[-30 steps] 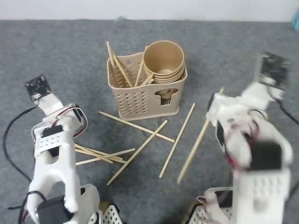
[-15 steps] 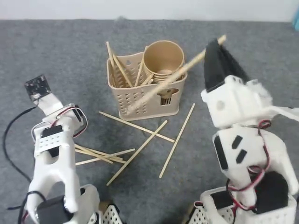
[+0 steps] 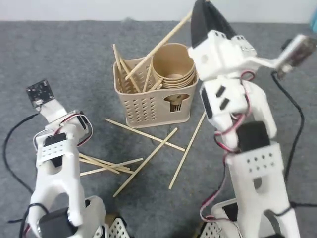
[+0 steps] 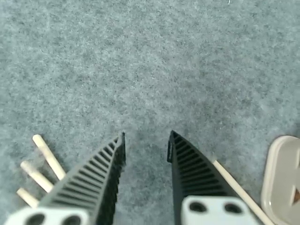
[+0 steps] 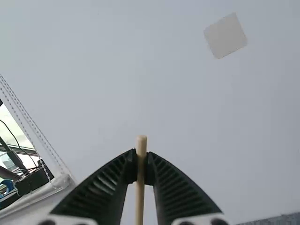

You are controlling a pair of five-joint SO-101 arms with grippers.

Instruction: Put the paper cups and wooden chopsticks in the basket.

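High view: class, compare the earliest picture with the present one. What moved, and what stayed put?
The right gripper, shut on a chopstick, lifted it off the carpet at the right and swung it up toward the basket; its lower end now points into the basket beside the paper cups. The left gripper, basket, cups and loose chopsticks on the carpet stayed as they were.

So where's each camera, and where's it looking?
High view: overhead, looking down at the beige plastic basket; white left arm, right arm show.
Left wrist view: on its arm, facing grey carpet; black left claw open.
Right wrist view: on its arm, facing white wall; right claw grips wooden chopstick.
Shared: high and right wrist show that chopstick.
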